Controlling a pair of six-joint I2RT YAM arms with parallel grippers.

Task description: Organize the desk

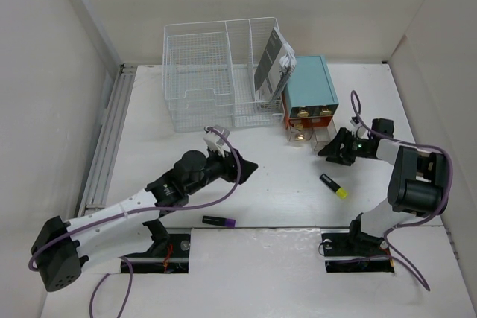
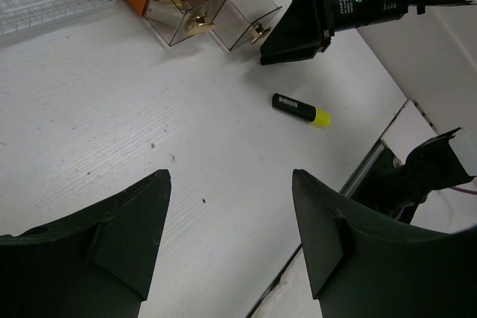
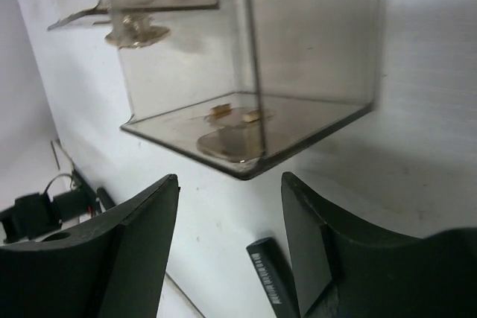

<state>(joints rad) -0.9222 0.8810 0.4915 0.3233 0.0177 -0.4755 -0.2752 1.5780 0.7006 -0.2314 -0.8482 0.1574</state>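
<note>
Hovering over the white bench [image 1: 276, 176], both sets of jaws are spread wide and hold nothing.
The bench runs from the arm bases to the far wall, with a ribbed rail [image 1: 104, 139] along its left edge. The left jaws hang mid-bench. The right jaws face a clear drawer [image 3: 313, 42] pulled out of the teal box [image 1: 309, 83] (a second drawer [image 1: 298, 135] is out too). A wire basket [image 1: 209, 72] with papers [image 1: 270, 61] sits at the far edge, just beside the box. A yellow-tipped marker [image 1: 333, 186] lies toward the right edge, a purple-capped marker [image 1: 218, 220] at the near edge.

The left arm [image 1: 127, 210] at seven o'clock and the right arm [image 1: 414, 180] at four have black joints, white links and purple cables [image 1: 238, 175]; perhaps a green wrist light [image 1: 359, 134].
</note>
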